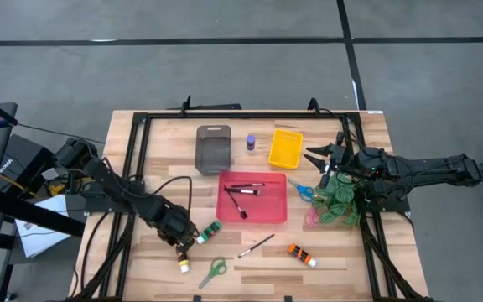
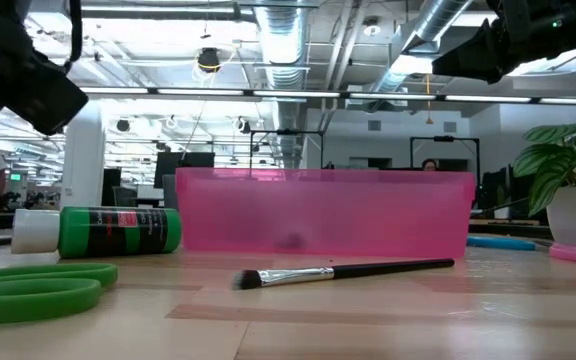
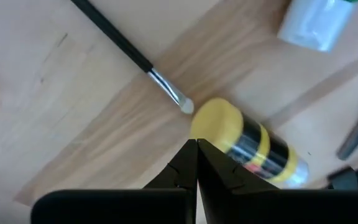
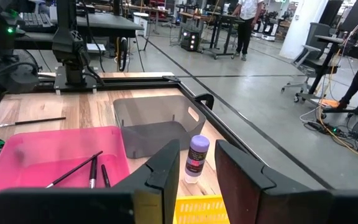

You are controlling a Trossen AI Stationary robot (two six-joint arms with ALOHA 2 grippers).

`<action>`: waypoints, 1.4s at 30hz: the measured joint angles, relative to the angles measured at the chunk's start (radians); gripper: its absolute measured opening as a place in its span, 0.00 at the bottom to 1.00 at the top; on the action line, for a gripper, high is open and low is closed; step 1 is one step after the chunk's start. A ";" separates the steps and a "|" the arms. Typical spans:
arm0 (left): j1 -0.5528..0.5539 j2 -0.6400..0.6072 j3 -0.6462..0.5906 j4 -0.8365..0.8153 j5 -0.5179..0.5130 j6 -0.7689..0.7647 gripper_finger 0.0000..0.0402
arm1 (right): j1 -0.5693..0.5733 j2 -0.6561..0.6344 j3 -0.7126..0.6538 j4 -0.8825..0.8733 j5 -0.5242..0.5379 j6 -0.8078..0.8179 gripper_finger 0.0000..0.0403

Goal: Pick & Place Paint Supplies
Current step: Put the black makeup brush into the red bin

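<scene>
Overhead, the light plank-wood desk [image 1: 342, 252] stands on a grey concrete floor crossed by dark lines; the low view looks into an open hall with exposed ceiling ducts and workstations, and people show far off in the right wrist view.

A pink rectangular plastic tray [image 1: 252, 197] at desk centre holds several thin dark-handled paintbrushes [image 1: 243, 190]. Behind it stand a grey translucent bin [image 1: 213, 149], a small purple paint bottle [image 1: 251, 143] and a yellow tray [image 1: 285, 148]. At the front lie a green paint tube with white cap [image 2: 98, 230], a loose black-handled brush [image 2: 343, 272], green-handled scissors [image 1: 214, 270] and an orange paint tube [image 1: 302, 255]. Blue-handled scissors [image 1: 303, 191] lie beside a green leafy plant [image 1: 340, 200].

The left pincer [image 3: 196, 163] is fully closed and empty, poised just above a white-capped yellow paint tube [image 3: 247, 147], whose far end is blurred. The right pincer [image 4: 197, 171] hovers just to the right of the yellow tray, partly open, holding nothing.

Label text on the tubes cannot be read. The right arm hides part of the plant.
</scene>
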 joint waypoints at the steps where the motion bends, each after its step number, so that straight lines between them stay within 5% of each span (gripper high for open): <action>1: 0.000 0.008 0.000 -0.001 0.001 0.001 0.00 | 0.000 0.000 0.000 0.002 -0.001 0.000 0.24; 11: 0.016 0.077 0.000 0.115 0.025 0.066 0.00 | 0.000 0.000 0.000 0.003 -0.002 0.000 0.24; 23: 0.063 0.074 0.000 0.101 -0.081 0.081 0.00 | 0.000 0.000 0.000 0.002 -0.002 0.001 0.24; 36: 0.002 0.074 0.000 -0.067 -0.021 -0.154 0.01 | 0.000 0.000 0.000 0.000 -0.002 0.013 0.24; 42: -0.005 0.073 0.000 -0.031 -0.047 -0.211 0.11 | -0.026 0.000 0.000 0.001 -0.002 0.016 0.24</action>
